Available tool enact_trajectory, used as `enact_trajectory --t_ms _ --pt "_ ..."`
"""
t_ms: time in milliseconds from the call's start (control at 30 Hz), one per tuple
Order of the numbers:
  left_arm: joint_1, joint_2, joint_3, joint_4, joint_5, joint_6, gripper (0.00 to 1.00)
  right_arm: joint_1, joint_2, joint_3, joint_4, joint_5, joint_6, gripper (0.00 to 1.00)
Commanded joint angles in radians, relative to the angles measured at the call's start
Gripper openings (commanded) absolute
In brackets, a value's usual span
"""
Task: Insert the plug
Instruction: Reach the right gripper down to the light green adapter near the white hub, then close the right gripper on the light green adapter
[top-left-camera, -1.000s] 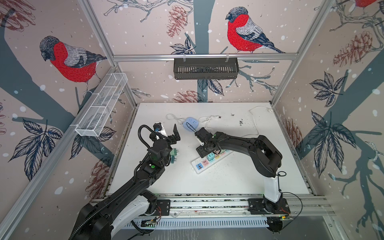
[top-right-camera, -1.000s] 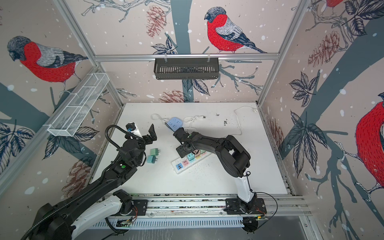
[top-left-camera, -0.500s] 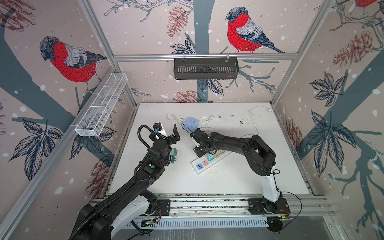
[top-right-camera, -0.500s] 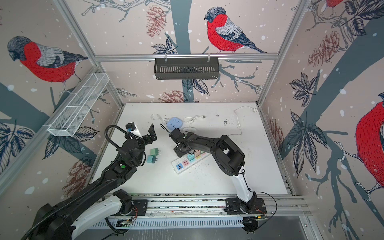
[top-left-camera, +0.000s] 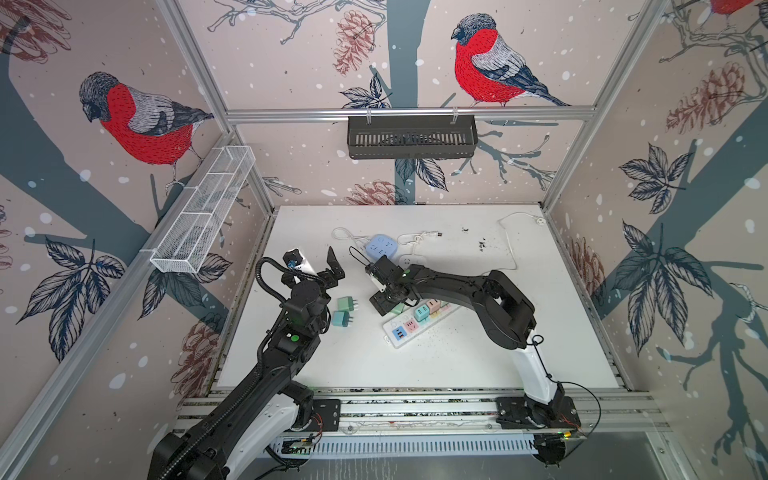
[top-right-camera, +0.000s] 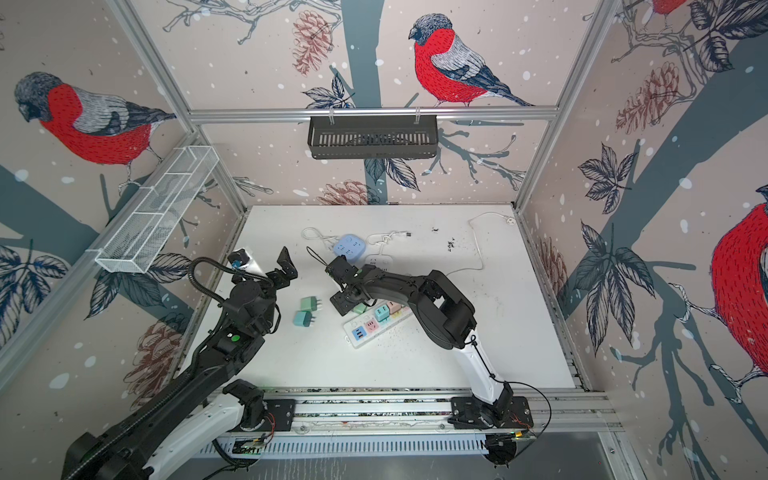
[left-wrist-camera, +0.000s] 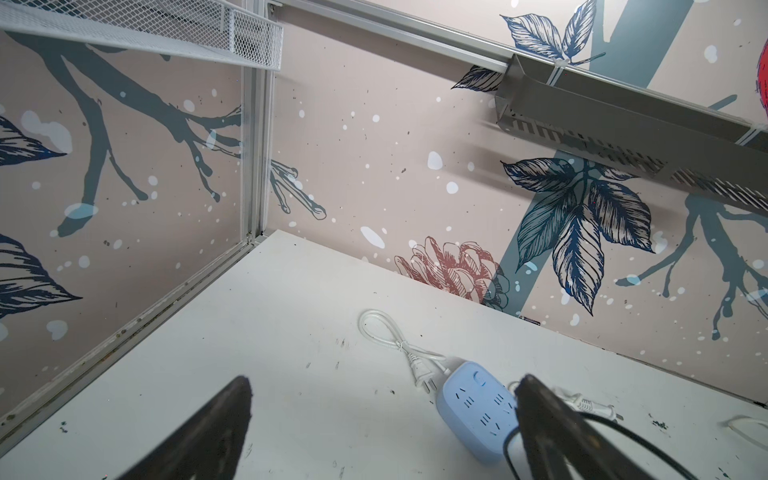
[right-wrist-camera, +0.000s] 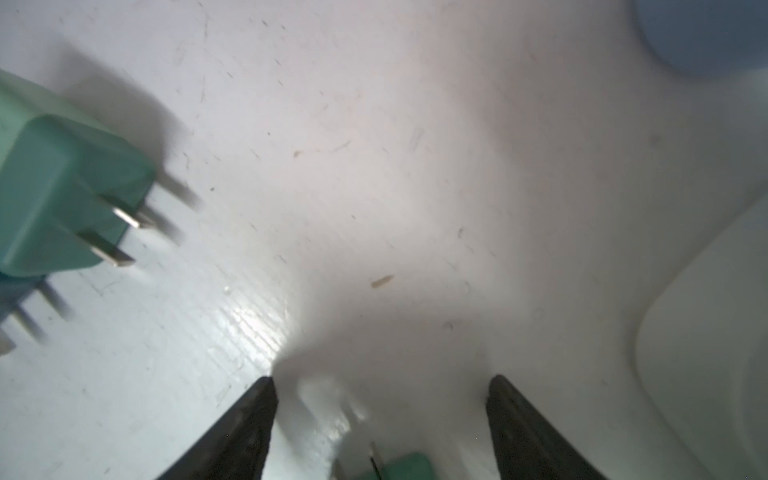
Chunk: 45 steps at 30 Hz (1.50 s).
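Both my claws stand wide: the left claw (left-wrist-camera: 384, 379) hangs empty over the table (left-wrist-camera: 249, 332), its wrist view looking at the blue socket hub (left-wrist-camera: 473, 415). Only the right wrist view shows the green plug (right-wrist-camera: 405, 465) lying loose between my right claw's (right-wrist-camera: 380, 380) spread fingers; in both top views that claw hides most of it, beside the white power strip (top-left-camera: 417, 328).

The table (right-wrist-camera: 374, 166) is white, scuffed, faintly glossy. The plug (right-wrist-camera: 62, 187) is matt green plastic with bright metal prongs (right-wrist-camera: 124, 218). The socket (left-wrist-camera: 473, 407) is smooth pale-blue plastic. At ten o'clock of the table the basket (top-left-camera: 201, 212) is white wire mesh; at twelve the tray (top-left-camera: 411, 137) looks matt dark metal.
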Motion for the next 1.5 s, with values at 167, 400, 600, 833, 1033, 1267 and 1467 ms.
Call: enact_trajectory --t_ms 167,400,600,833,1033,1267,1467 --pt "0.013 0.03 0.01 0.006 0.044 -0.036 0.98 -0.008 -0.142 -0.164 -0.027 0.05 -0.022 0.94" --pt "0.015 0.025 0.009 0.006 0.049 -0.033 0.98 -0.022 -0.202 -0.245 -0.056 0.097 -0.016 0.97" --pt "0.014 0.029 0.014 0.003 0.062 -0.033 0.98 -0.093 -0.309 -0.391 -0.002 0.047 0.002 0.99" --pt "0.015 0.025 0.012 0.002 0.07 -0.034 0.98 -0.128 -0.36 -0.41 0.053 0.019 0.02 1.0" --pt "0.016 0.026 0.012 0.002 0.069 -0.033 0.98 -0.082 -0.308 -0.349 0.04 0.023 0.008 1.0" --pt "0.016 0.031 0.012 0.007 0.071 -0.033 0.98 -0.057 -0.279 -0.331 0.045 0.011 0.007 1.0" --pt "0.016 0.029 0.012 0.006 0.074 -0.033 0.98 -0.058 -0.244 -0.308 0.061 0.054 0.027 0.98"
